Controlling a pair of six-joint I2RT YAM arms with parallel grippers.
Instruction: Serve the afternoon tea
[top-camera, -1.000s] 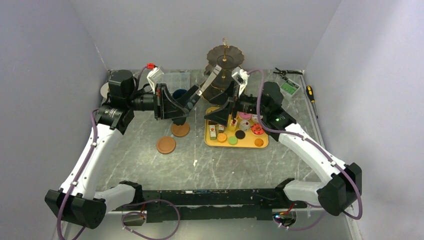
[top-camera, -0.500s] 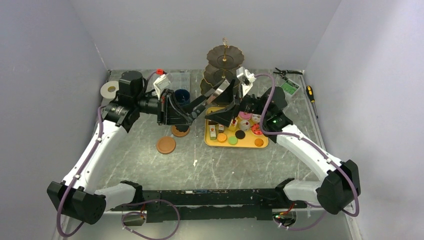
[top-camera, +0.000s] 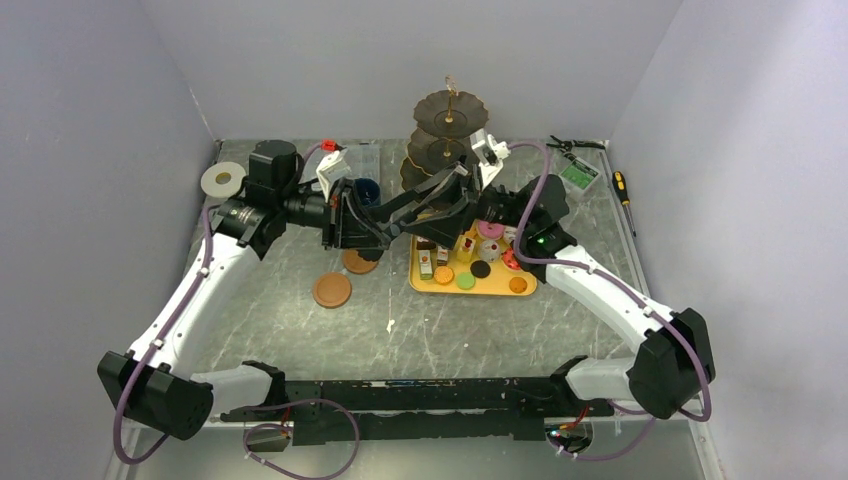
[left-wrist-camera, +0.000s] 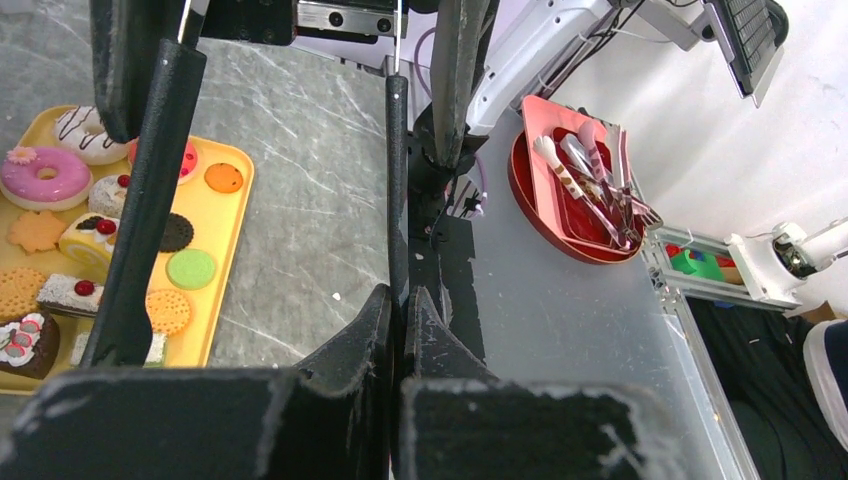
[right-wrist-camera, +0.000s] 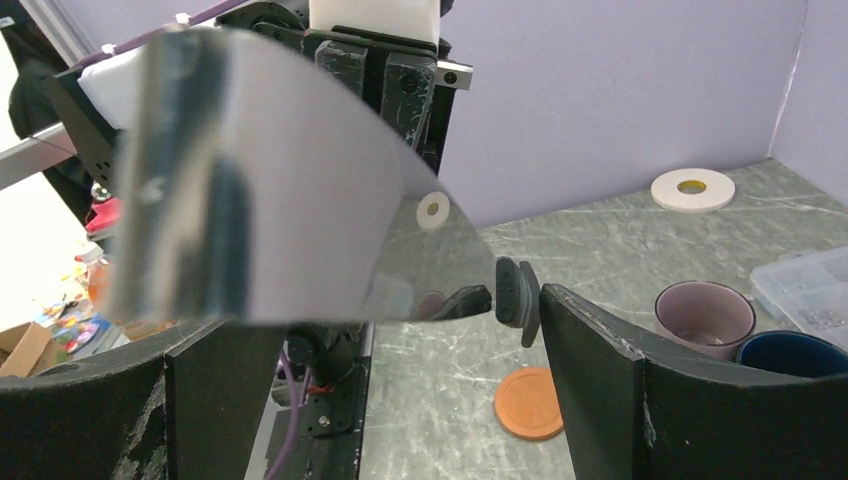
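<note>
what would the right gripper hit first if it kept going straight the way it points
The shiny metal tongs held in the shut left gripper: their bent end hangs right before the right gripper's open fingers. How near is hard to judge.

Yellow tray (left-wrist-camera: 225, 225), pink donut (left-wrist-camera: 38, 178); brown coaster (right-wrist-camera: 530, 402), grey veined table (right-wrist-camera: 600, 250); mauve mug (right-wrist-camera: 705, 312), navy mug (right-wrist-camera: 795, 357); dark glossy plate (right-wrist-camera: 300, 180).

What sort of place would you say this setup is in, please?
Probably a robotics lab bench, not a tearoom: plain panels wall in the table, and a screwdriver and pliers lie by its edge.
</note>
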